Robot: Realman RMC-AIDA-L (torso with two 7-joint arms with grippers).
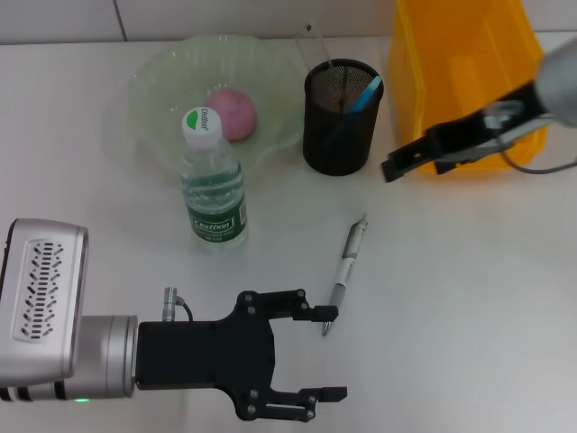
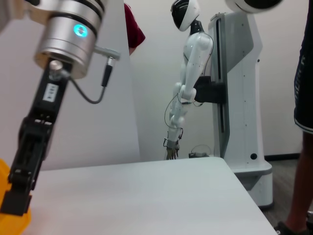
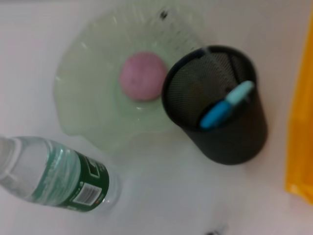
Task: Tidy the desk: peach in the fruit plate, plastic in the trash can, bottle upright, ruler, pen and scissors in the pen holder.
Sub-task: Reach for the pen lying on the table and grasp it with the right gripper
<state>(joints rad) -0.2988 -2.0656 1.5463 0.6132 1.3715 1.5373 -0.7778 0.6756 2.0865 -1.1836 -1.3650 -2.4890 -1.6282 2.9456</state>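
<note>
At the near edge of the desk point(image 1: 469, 298), the left gripper point(image 1: 329, 354) lies low over the white top with its two black fingers spread wide and nothing between them; the upper fingertip sits just beside the tip of the pen point(image 1: 346, 271). The pen lies flat on the open middle of the desk, slightly tilted, its far end toward the pen holder point(image 1: 342, 115).

Left of the pen, the bottle point(image 1: 212, 180) stands upright, cap on, just in front of the near rim of the fruit plate point(image 1: 153, 90). The peach point(image 1: 233, 113) rests inside the plate, partly hidden behind the bottle's cap in the head view.

Just beside the plate, toward the far edge, the black mesh pen holder carries the light blue scissors point(image 1: 365, 93) handles, leaning against its rim, and the clear ruler point(image 1: 315, 45) poking up above it.

At the far right corner stands the yellow trash can point(image 1: 460, 63). The right gripper point(image 1: 394, 169) hangs in front of its near wall, above the desk and right of the pen holder, gripping nothing; its fingers are parted.
</note>
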